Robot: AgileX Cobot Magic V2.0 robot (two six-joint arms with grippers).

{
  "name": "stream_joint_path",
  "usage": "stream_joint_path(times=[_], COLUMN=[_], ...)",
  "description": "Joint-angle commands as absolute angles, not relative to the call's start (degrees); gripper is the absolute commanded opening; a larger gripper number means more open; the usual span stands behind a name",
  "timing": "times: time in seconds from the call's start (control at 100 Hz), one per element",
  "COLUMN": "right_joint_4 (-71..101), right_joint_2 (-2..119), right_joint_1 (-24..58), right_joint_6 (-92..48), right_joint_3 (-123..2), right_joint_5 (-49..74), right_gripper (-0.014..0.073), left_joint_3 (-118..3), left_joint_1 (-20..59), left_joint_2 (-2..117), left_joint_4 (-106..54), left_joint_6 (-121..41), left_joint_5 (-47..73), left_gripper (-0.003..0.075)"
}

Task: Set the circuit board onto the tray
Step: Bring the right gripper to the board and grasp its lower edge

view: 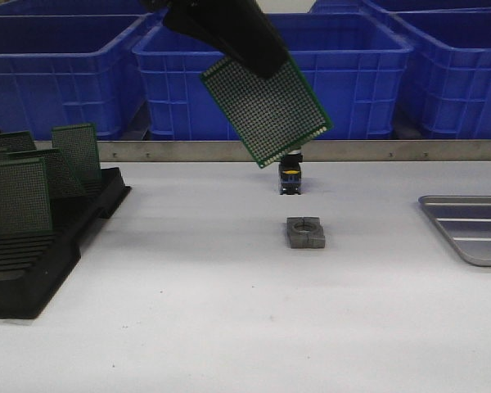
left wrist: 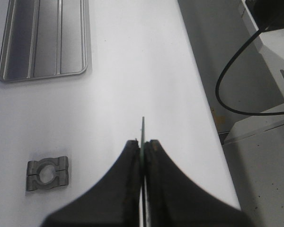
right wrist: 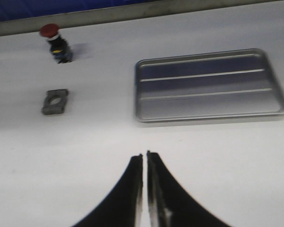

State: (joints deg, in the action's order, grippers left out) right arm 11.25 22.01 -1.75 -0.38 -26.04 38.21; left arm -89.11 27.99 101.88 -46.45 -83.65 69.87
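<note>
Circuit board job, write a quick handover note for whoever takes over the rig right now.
Left gripper: shut on the circuit board, held tilted in the air above the middle of the table.
Right gripper: shut, holding nothing, over bare table short of the tray.
Tray: lies flat at the table's right side, nothing in it.
Rack on the left holds more boards.
Done: one board lifted.
Left: pass it to the right gripper, set it down on the tray, let go.

Both the left gripper (left wrist: 143,147) and the right gripper (right wrist: 143,157) have matte black, smoothly curved, tapering fingers.
</note>
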Motion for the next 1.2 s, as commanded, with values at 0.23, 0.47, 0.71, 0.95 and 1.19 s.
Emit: stream_joint_path(times=[0.23, 0.47, 0.71, 0.95, 1.19], right_joint_4=[34.0, 40.4, 45.4, 45.9, 45.9], right_joint_2=[34.3, 43.0, 55.2, 65.1, 69.2], right_joint_1=[13.2, 22.1, 28.4, 30.1, 30.1], right_joint_6=[-26.3, -49.0, -60.6, -62.5, -62.5], right_joint_3=[-29.2, -31.4, -37.6, -43.8, -47.3], right_joint_5=[29.6, 20.8, 19.8, 18.8, 17.1], right_gripper=[0.0403, 0.0403, 0.0403, 0.0403, 0.0403], left_joint_3=[-91.0, -91.0, -91.0, -91.0, -91.0], left_joint_1=[28.7, 28.7, 28.7, 28.7, 28.7], left_joint_2=[99.3, 99.3, 99.3, 99.3, 99.3], left_joint_4=[-50.7, -50.7, -51.9, -52.3, -52.3], left_joint_6=[-83.1, -83.1, -83.1, -83.1, -83.1], left_joint_5=[71.1, 71.1, 71.1, 71.1, 71.1], left_gripper=[-0.0020, -0.0020, -0.0020, -0.0020, -0.0020])
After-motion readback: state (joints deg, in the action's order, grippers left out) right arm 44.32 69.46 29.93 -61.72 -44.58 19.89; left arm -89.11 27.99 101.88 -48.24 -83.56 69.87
